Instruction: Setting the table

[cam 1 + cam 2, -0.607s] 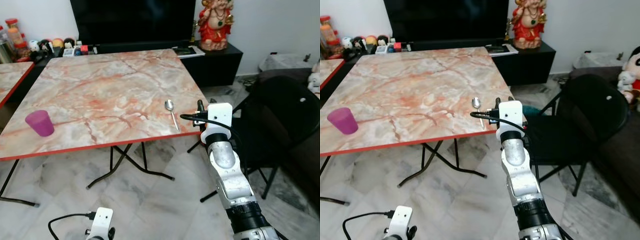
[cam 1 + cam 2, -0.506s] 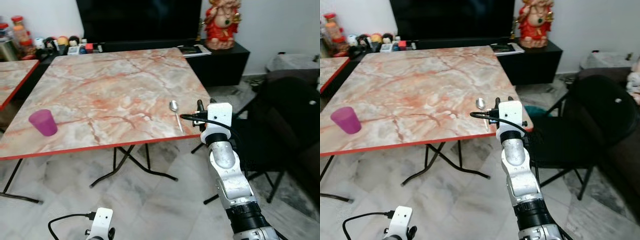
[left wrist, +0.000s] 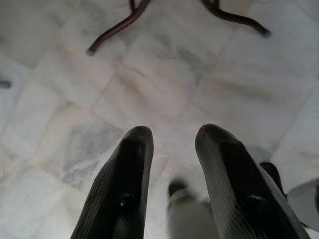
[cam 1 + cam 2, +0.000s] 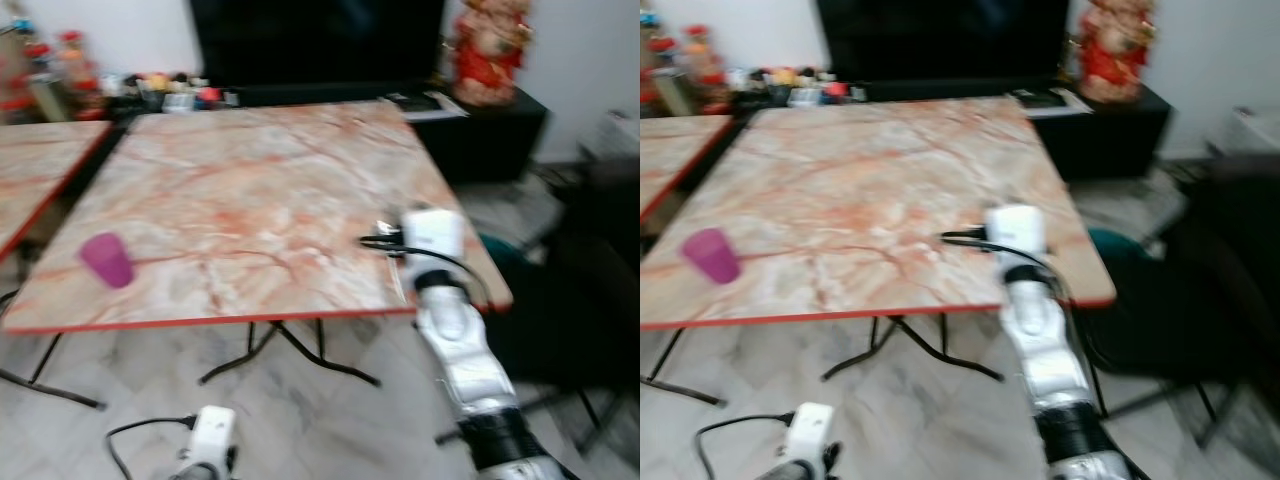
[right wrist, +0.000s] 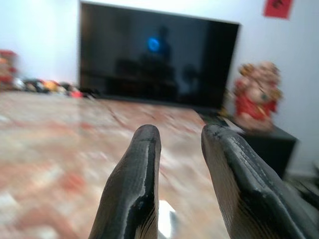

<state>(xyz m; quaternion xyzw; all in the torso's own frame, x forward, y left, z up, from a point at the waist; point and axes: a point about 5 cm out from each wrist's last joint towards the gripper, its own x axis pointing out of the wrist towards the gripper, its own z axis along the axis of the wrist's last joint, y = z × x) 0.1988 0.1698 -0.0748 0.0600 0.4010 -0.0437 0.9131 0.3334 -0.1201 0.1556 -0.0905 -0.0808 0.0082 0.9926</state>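
Two grippers, fingers apart on both: right gripper (image 5: 177, 149) over table (image 4: 260, 200) near edge, above spoon (image 5: 166, 218); left gripper (image 3: 172, 144) low over floor. Purple cup (image 4: 107, 260) far left.

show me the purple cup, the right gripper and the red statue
purple cup (image 4: 107, 260), left eye view, middle of its side
right gripper (image 5: 180, 144), right wrist view, midway between its fingertips
red statue (image 4: 1110, 50), right eye view, its body

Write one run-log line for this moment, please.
step: moving up to table | right gripper: open, over table edge above spoon | left gripper: open, idle over floor | cup: table's left | view: blurred
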